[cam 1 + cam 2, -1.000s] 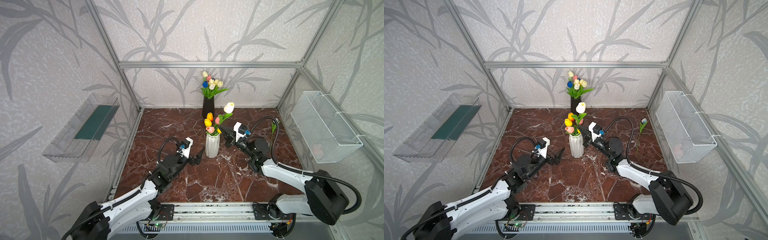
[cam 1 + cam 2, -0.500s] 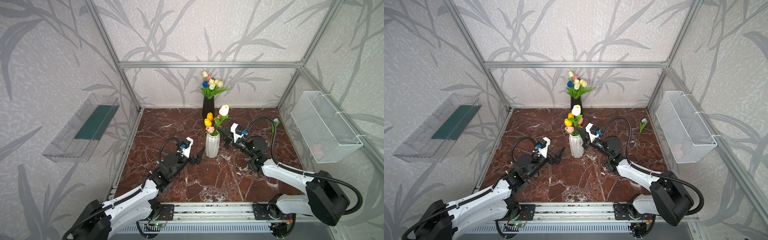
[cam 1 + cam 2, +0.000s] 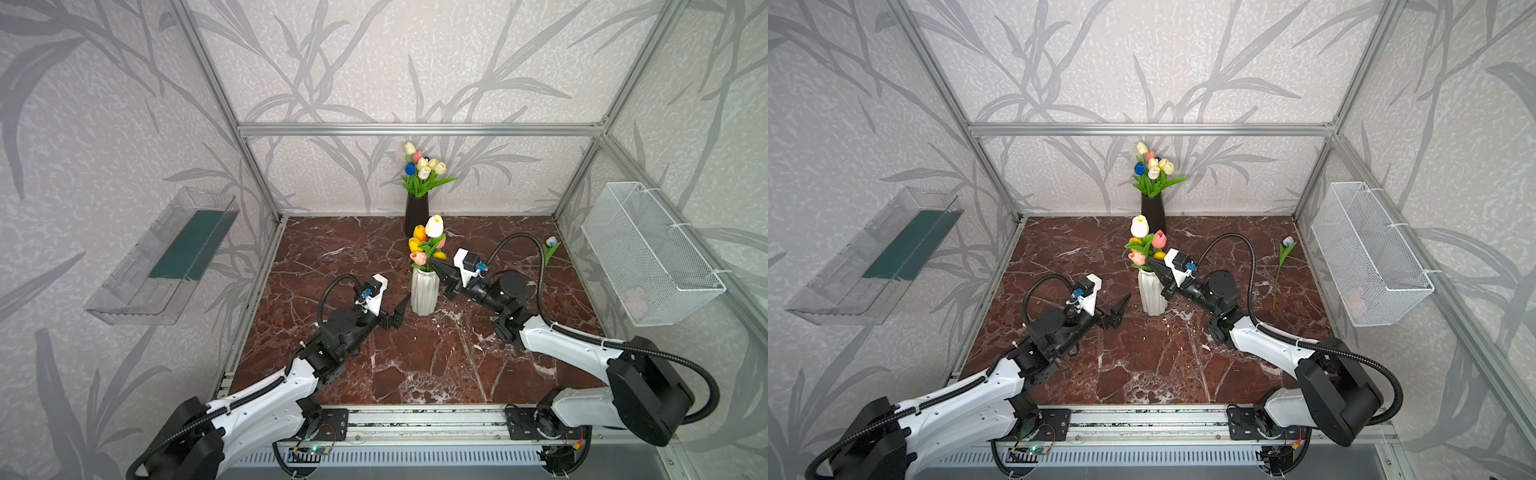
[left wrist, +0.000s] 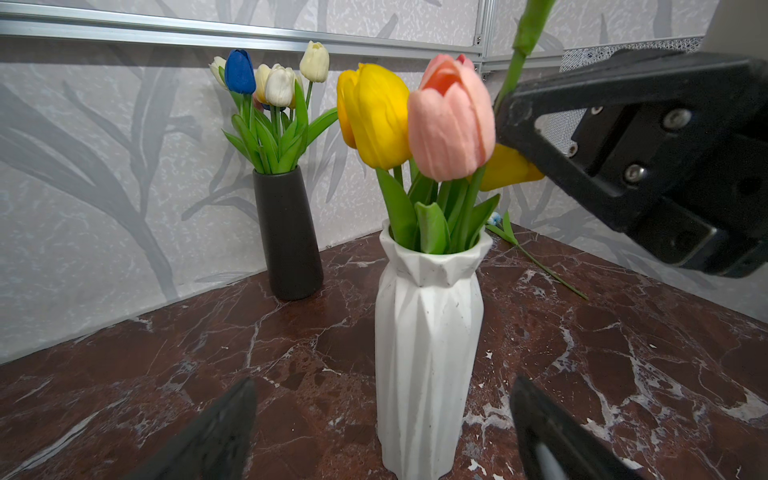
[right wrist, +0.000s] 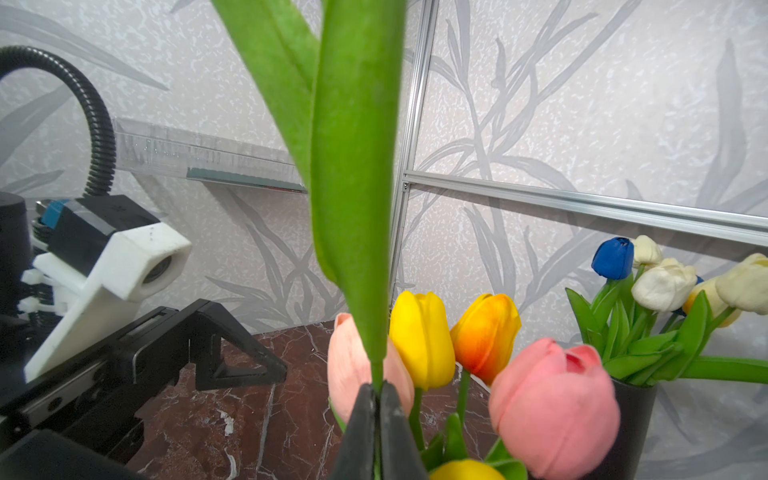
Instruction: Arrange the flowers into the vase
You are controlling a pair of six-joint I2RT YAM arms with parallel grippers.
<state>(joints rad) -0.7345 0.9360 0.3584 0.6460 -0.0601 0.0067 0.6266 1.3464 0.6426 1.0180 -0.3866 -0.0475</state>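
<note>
The marble table is carrying a white vase already holding several tulips. At its eight o'clock the left gripper is hovering spread. At two o'clock the right gripper is pinching a white tulip by the stem. Farther out, one loose tulip is lying unplaced.
</note>
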